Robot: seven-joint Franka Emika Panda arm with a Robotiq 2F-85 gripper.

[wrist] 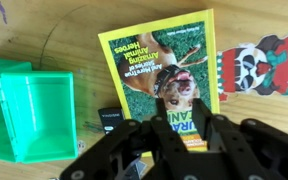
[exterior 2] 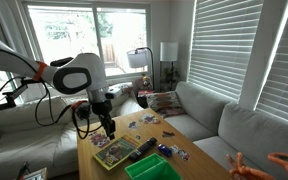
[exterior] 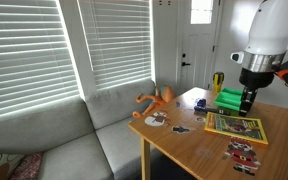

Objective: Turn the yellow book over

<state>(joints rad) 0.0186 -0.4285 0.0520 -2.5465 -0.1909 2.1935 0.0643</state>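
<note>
The yellow book (wrist: 164,60) lies flat on the wooden table with its yellow-green picture face up. It shows in both exterior views (exterior: 236,127) (exterior 2: 114,153). My gripper (wrist: 181,105) is partly closed, still closing, and empty, hovering several centimetres above the book, with the fingers well clear of its cover. In the exterior views the gripper (exterior: 247,100) (exterior 2: 110,130) points straight down over the book. The fingertips do not touch the cover.
A bright green plastic tray (wrist: 29,105) (exterior: 229,99) (exterior 2: 149,168) stands beside the book. A black remote (exterior 2: 142,150) (wrist: 112,122) lies between them. Red printed cards (wrist: 264,65) (exterior: 242,152) (exterior 2: 144,123) lie scattered around. A grey couch (exterior: 74,140) borders the table.
</note>
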